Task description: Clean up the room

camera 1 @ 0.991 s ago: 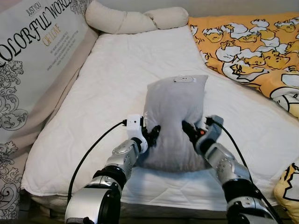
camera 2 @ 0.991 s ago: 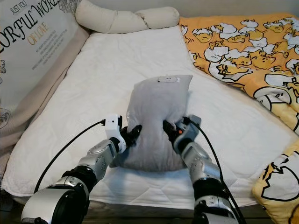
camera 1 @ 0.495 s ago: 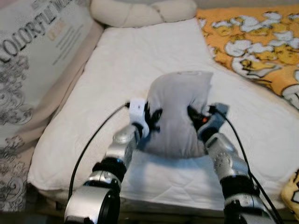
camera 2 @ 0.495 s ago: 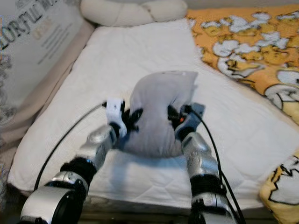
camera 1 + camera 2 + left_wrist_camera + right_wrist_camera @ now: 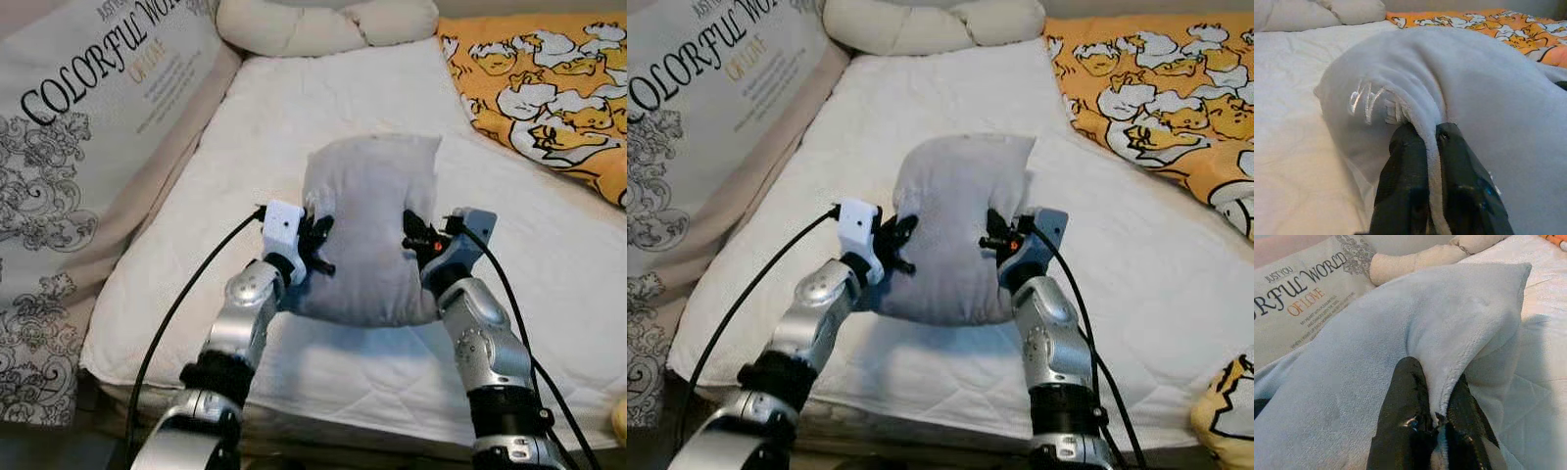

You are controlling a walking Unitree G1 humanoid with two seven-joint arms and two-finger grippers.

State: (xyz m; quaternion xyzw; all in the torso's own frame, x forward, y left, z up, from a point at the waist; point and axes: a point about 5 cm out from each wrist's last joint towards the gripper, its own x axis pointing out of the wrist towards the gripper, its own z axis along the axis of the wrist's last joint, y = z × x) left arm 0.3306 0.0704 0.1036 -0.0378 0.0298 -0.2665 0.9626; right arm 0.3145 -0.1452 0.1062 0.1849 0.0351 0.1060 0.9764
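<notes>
A plump grey pillow [image 5: 368,225] is held between both arms just above the white mattress [image 5: 294,127]. My left gripper [image 5: 319,247] is shut on a pinched fold of the pillow's left side; in the left wrist view its fingers [image 5: 1410,161] clamp the fabric. On the pillow's right side my right gripper [image 5: 411,233] is shut on a fold as well, and the right wrist view has its fingers [image 5: 1410,387] pressing the grey cloth together.
A large printed cushion [image 5: 88,147] leans along the bed's left side. A cream bolster [image 5: 323,24] lies at the head of the bed. An orange duck-print blanket [image 5: 549,78] covers the right side. The mattress edge [image 5: 323,416] runs close below the arms.
Both arms have raised the pillow and carried it a little farther over the bed. The camera has shifted, so the whole scene sits differently in the picture.
</notes>
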